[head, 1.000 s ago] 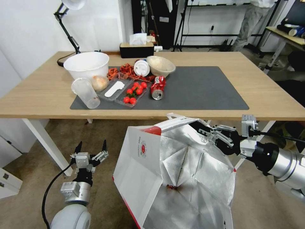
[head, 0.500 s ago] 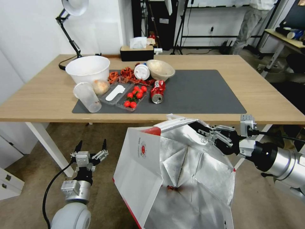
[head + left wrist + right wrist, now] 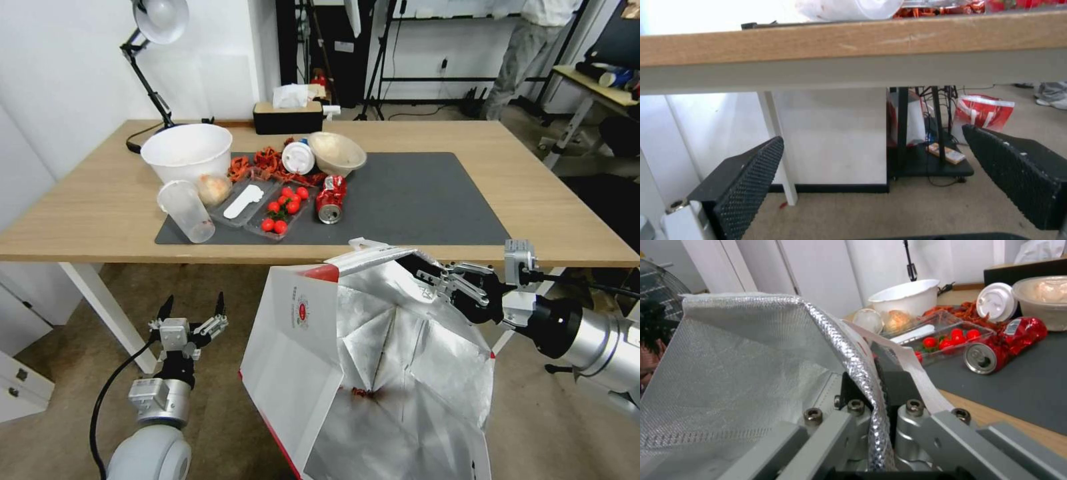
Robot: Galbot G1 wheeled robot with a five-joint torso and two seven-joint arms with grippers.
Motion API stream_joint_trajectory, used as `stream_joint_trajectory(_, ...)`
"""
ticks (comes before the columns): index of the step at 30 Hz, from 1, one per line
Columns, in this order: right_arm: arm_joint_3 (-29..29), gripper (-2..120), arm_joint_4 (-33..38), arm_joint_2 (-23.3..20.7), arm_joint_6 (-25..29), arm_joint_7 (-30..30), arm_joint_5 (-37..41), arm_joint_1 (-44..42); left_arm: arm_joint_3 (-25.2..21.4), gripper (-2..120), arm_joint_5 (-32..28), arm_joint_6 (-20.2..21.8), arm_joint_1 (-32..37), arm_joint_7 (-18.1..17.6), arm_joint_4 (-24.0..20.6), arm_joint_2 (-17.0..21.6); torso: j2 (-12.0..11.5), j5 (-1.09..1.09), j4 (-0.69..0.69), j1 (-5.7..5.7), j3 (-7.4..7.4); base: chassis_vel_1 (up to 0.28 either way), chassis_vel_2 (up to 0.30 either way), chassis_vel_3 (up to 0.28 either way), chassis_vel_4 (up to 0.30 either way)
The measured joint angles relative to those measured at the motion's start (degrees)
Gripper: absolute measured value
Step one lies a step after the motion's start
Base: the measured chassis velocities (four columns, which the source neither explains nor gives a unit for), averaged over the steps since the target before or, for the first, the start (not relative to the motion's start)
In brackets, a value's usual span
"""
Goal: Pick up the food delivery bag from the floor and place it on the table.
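Table (image 3: 547, 200) shifted lower; right end effector (image 3: 433, 277) still clamps bag (image 3: 373, 360) rim.

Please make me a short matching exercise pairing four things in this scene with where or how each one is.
Things:
1. food delivery bag
2. left gripper
3. crushed red can
4. white bowl

States:
A. lying on its side on the dark mat
B. open, empty, below the table edge
C. rim pinched by the right gripper
D. upright near the lamp

Pairs: 1-C, 2-B, 3-A, 4-D
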Motion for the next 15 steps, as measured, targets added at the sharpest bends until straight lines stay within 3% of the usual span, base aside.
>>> stream_joint_trajectory(15, -0.2, 0, 0.1, 0.6, 0.0, 0.0, -0.6, -0.3, -0.5, 100, -0.1, -0.1, 0.0, 0.0, 0.3, 0.3, 3.7, 0.00, 0.00, 1.59, 2.05, 0.000, 0.000, 0.000, 0.000)
